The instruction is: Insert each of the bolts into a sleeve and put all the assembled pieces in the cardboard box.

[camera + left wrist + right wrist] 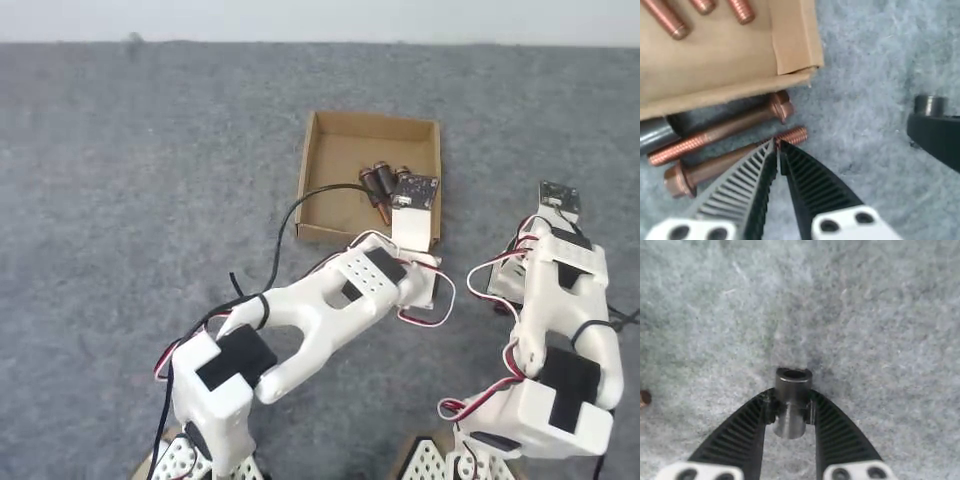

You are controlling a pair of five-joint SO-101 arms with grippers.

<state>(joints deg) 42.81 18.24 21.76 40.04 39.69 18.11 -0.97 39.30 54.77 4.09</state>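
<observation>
Starting nearest us, we see the right pincer (791,401) clamped around a dark sleeve (792,385), held upright over the grey bench (150,180); the left pincer (777,145) is drawn together to a thin slit, its tips over the shaft of a copper bolt (715,167) lying on the bench; we cannot tell whether they touch it; a second bolt (735,125) lies just beside the first, close against the outer wall of the cardboard box (795,45); inside the box lie three more pieces (675,25), threaded ends showing; from above, the left arm (320,310) stretches to the box's near right corner; the right arm (560,300) stands well apart from it.
</observation>
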